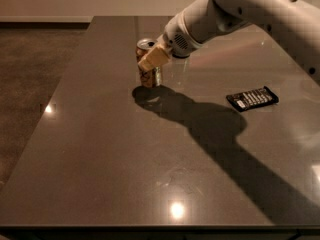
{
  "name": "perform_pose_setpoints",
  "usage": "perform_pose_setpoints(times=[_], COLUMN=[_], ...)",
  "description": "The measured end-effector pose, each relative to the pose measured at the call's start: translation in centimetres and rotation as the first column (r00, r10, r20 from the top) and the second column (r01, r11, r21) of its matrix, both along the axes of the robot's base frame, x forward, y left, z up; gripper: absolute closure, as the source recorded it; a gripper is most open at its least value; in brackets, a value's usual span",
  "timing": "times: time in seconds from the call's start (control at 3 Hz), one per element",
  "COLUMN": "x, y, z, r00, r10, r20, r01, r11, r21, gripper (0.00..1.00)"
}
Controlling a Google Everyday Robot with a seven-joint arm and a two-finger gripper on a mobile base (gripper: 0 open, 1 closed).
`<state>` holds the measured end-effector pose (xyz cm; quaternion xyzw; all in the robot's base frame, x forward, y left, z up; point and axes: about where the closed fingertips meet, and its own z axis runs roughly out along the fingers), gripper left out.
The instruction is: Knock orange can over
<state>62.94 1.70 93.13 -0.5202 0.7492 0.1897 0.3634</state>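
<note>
I have the gripper up against the orange can, which is held upright just off the worktop, nearer the far edge than the near one and closer to the left edge than the right. The can is not over yet, so by my reading the task is not finished, with the can only just gripped and lifted.

The arm reaches in from the far right corner and slopes down toward the can. It grips the can from the side, and the tan end of the gripper sits high on the body, just under the silver rim. The tan end overlaps the can's upper half from my viewpoint and holds it. The gripper is pinching the can.

Only 1 other item shares the surface: a black-wrapped snack bar lying flat toward the right edge, well apart from the can and outside the likely fall path. The open space to the can's left and front gives it room to drop and roll.
</note>
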Motion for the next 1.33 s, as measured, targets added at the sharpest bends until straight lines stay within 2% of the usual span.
perform_pose_setpoints(times=[0.33, 0.67, 1.0, 1.33], x=[-1.1, -2.5, -3.9, -4.4], y=[-2.2, -4.0, -5.2, -5.7], z=[1.6, 2.2, 2.2, 1.4], r00=[0.9999, 0.9998, 0.9993, 0.9969], r10=[-0.004, 0.0, 0.019, 0.039], r20=[-0.01, -0.018, -0.031, -0.069], r01=[0.003, -0.005, -0.03, -0.068], r11=[0.993, 0.964, 0.914, 0.867], r21=[-0.119, -0.264, -0.405, -0.494], gripper=[1.0, 1.0, 1.0, 1.0])
